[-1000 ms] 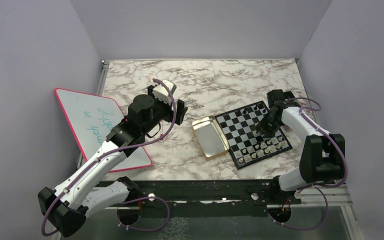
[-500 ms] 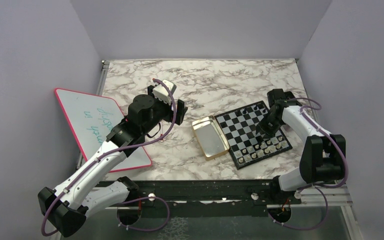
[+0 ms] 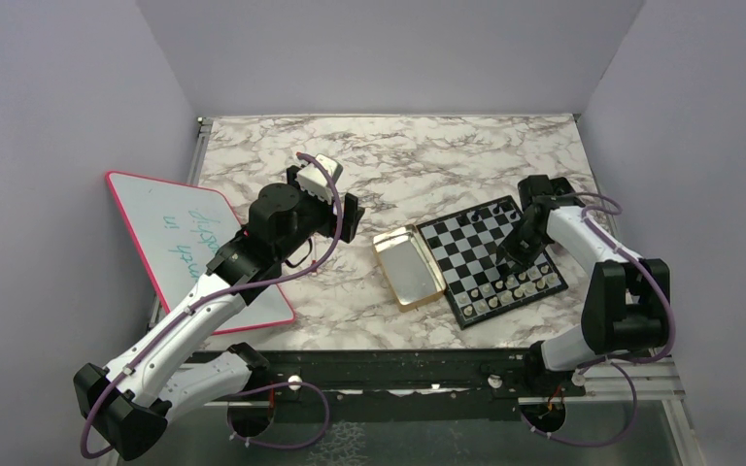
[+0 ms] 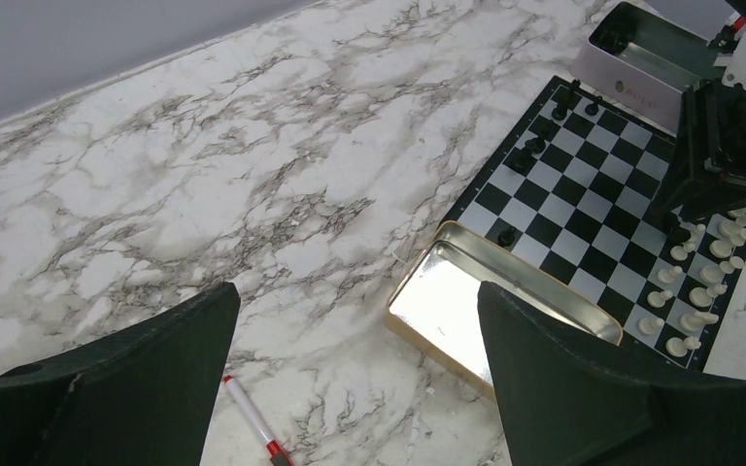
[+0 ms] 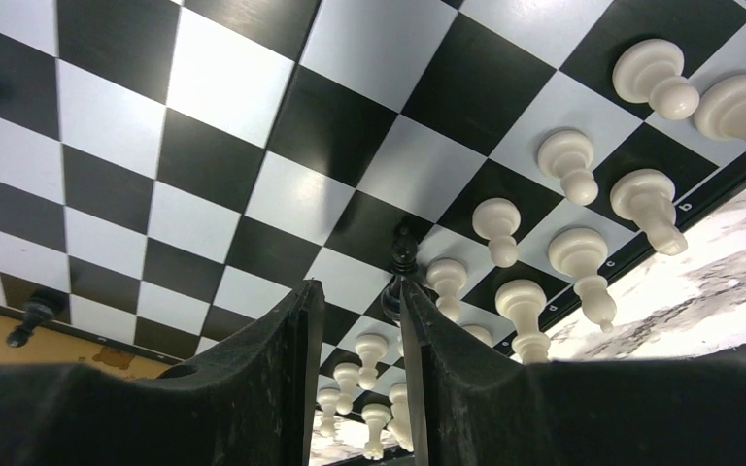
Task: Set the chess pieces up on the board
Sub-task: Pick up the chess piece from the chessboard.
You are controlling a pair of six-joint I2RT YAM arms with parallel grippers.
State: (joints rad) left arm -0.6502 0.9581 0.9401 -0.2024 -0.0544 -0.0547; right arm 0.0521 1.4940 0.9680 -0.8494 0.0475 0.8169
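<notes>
The board [image 3: 476, 254] lies right of centre on the marble table. Pale chess pieces [image 5: 568, 160] stand in two rows along its near edge. Black chess pieces [image 4: 544, 126] stand near its far edge, and one black piece [image 4: 508, 235] stands at the edge by the tin. My right gripper [image 5: 359, 286] hangs low over the pale rows [image 3: 517, 254], its jaws a narrow gap apart with nothing between them. A black piece [image 5: 403, 257] stands just beyond the right fingertip [image 5: 410, 291]. My left gripper [image 4: 357, 291] is wide open and empty, high above the marble left of the tin [image 3: 350, 216].
An open gold tin [image 3: 408, 264] lies against the board's left side. A pink-rimmed whiteboard [image 3: 199, 243] lies at the table's left edge. A red-tipped pen [image 4: 253, 422] lies on the marble below my left gripper. A small silvery box [image 4: 656, 53] sits beyond the board.
</notes>
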